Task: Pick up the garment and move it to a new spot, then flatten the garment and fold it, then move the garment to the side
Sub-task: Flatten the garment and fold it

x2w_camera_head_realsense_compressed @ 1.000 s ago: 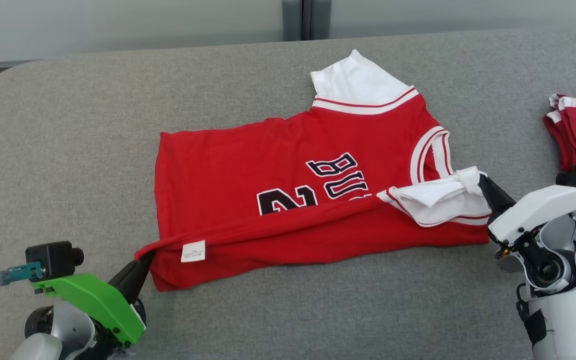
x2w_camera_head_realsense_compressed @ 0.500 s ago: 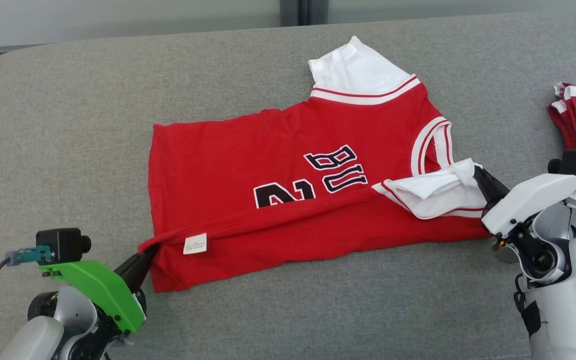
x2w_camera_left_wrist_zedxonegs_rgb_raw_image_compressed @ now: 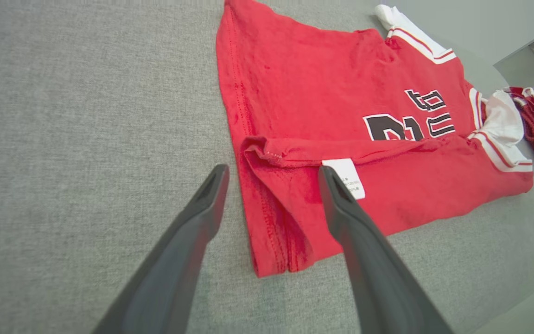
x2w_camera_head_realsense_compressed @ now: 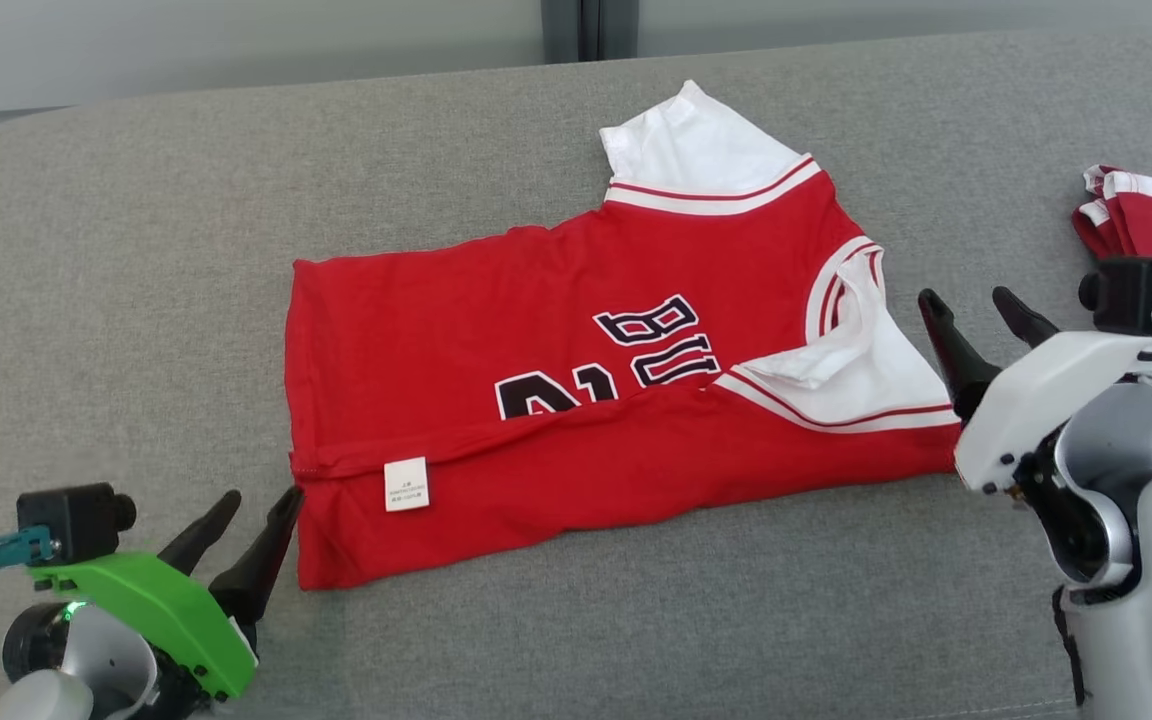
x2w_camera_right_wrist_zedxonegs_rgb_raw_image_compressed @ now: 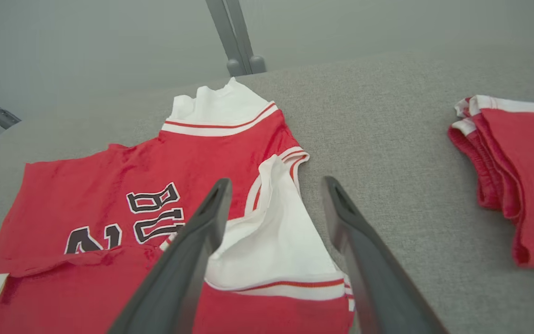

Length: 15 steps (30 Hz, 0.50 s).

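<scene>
The garment (x2w_camera_head_realsense_compressed: 556,360) is a red jersey with white sleeves and black lettering, lying on the grey surface with its near long edge folded over the front. A white label (x2w_camera_head_realsense_compressed: 406,484) shows on the fold. My left gripper (x2w_camera_head_realsense_compressed: 261,508) stands open at the jersey's lower left corner, holding nothing; in the left wrist view its fingers (x2w_camera_left_wrist_zedxonegs_rgb_raw_image_compressed: 274,174) straddle the folded hem of the garment (x2w_camera_left_wrist_zedxonegs_rgb_raw_image_compressed: 341,120). Off the right end, my right gripper (x2w_camera_head_realsense_compressed: 969,303) is open beside the white sleeve (x2w_camera_head_realsense_compressed: 871,375). In the right wrist view the gripper (x2w_camera_right_wrist_zedxonegs_rgb_raw_image_compressed: 276,185) hovers over the sleeve (x2w_camera_right_wrist_zedxonegs_rgb_raw_image_compressed: 271,241).
A pile of folded red and white garments (x2w_camera_head_realsense_compressed: 1151,235) lies at the right edge, seen again as the red pile (x2w_camera_right_wrist_zedxonegs_rgb_raw_image_compressed: 517,185) in the right wrist view. The grey padded surface (x2w_camera_head_realsense_compressed: 136,300) extends widely to the left and front. A wall with a metal post (x2w_camera_head_realsense_compressed: 568,25) runs behind.
Both grippers have opened and let go of the garment's folded edge and sleeve, which now lie flat. The camera has shifted slightly.
</scene>
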### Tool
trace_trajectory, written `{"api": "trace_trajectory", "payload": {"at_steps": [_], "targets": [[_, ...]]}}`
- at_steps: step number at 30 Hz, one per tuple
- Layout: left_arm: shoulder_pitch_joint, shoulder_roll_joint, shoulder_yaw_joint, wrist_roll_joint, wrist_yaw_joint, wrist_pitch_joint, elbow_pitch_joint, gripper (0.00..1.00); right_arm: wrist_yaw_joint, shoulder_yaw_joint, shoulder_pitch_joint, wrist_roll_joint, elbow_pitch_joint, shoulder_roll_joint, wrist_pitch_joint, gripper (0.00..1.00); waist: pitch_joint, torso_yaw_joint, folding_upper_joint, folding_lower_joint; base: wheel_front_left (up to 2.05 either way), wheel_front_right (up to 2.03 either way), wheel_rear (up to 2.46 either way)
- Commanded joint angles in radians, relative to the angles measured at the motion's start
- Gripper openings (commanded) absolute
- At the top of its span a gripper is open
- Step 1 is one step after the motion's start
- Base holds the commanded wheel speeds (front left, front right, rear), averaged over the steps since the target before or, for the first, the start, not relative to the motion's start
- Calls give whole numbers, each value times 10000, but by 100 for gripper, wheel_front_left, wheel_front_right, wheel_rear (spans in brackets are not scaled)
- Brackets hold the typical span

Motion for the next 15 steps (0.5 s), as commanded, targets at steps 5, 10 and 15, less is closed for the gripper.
{"api": "trace_trajectory", "payload": {"at_steps": [5,10,15], "targets": [[956,134,-35,417,700,-401,-1057,100,-5,541,1291,-626,-1610,-857,1546,100,245,103,0,0,0,0,0],[1024,-142,-298,572,871,-442,-1114,100,-3,647,1734,-936,-1769,-1336,2201,100,584,176,0,0,0,0,0],[707,-340,-469,674,795,-429,-1042,100,-8,588,1595,-1429,-1363,-1683,2397,100,781,265,0,0,0,0,0]]}}
